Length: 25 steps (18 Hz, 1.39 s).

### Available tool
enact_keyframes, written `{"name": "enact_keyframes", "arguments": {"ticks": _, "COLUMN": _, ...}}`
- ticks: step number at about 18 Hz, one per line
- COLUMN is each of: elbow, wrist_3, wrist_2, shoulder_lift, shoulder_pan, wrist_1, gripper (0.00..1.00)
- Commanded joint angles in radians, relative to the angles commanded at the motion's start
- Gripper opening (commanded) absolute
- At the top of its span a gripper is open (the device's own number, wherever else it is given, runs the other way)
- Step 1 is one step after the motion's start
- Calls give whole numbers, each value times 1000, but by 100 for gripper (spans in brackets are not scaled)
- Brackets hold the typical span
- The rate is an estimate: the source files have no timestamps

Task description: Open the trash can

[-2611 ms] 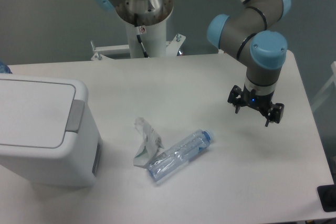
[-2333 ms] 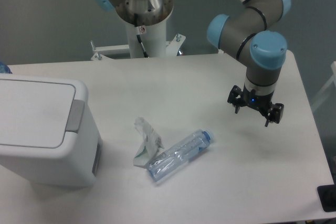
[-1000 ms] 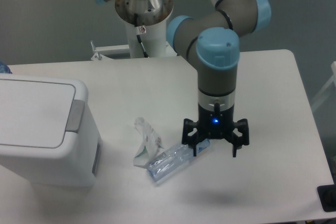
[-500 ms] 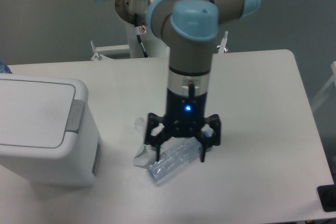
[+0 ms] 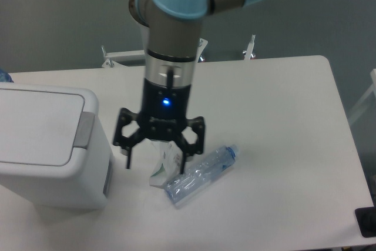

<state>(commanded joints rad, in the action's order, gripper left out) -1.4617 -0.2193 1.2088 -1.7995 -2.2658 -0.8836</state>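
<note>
The trash can is a large white boxy bin at the left edge of the table, with its flat lid down and a grey push tab on the lid's right side. My gripper hangs open just right of the bin, fingers pointing down, one fingertip close to the bin's right wall. Nothing is held between the fingers.
A clear plastic bottle with a blue cap lies on the white table right of my gripper. A crumpled white wrapper lies under the gripper. The arm's base column stands behind the table.
The arm has swept from the right side of the table leftward over the bottle and now hangs next to the trash can. The bin, bottle and wrapper have not moved.
</note>
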Motion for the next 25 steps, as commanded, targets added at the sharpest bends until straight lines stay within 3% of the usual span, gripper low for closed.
{"name": "enact_keyframes", "arguments": {"ticks": 6, "elbow": -91, "wrist_3": -20, "wrist_2": 2, "shoulder_lift": 57, "shoulder_pan": 15, "wrist_1": 8, "gripper": 100}}
{"name": "enact_keyframes", "arguments": {"ticks": 25, "elbow": -143, "wrist_3": -21, "wrist_2": 8, "shoulder_lift": 69, "shoulder_pan": 22, "wrist_1": 6, "gripper": 100}}
